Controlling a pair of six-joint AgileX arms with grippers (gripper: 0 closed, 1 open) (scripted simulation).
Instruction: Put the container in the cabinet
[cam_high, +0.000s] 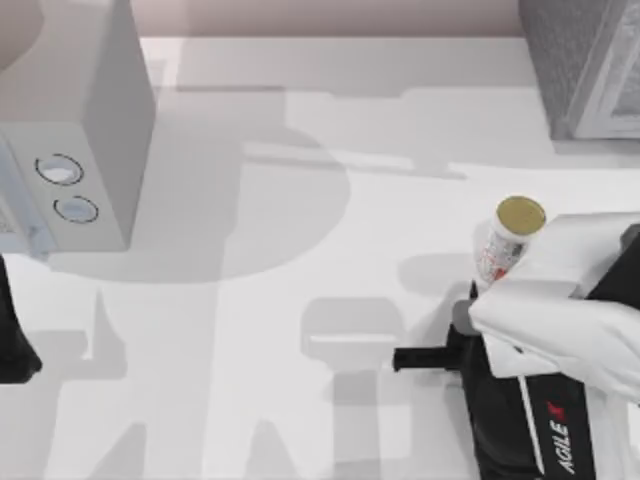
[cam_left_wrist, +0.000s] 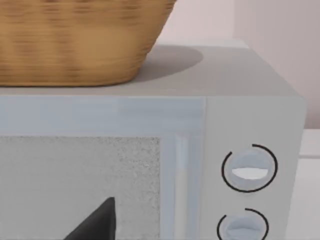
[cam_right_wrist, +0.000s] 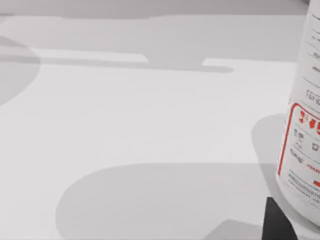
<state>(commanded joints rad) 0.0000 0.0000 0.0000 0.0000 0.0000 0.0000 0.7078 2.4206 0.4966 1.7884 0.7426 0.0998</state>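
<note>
Our right arm sits low at the counter's (cam_high: 300, 300) right side, its end effector just beside the container (cam_high: 508, 240), though we cannot tell how its fingers stand. The container stands upright on the counter, well apart from the cabinet (cam_high: 585, 65) at the top right corner. Our left arm waits at the left edge, facing the pale grey box with two round knobs (cam_left_wrist: 250, 150).

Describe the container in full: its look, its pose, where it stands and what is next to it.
The container is a small cylindrical can with a white body, red markings and fine print, and a round gold top. It stands on the white table at its right side, nearer than the dark grey cabinet. The right arm reaches in right beside it; whether anything grips it cannot be told. The right wrist view shows its printed side.
</note>
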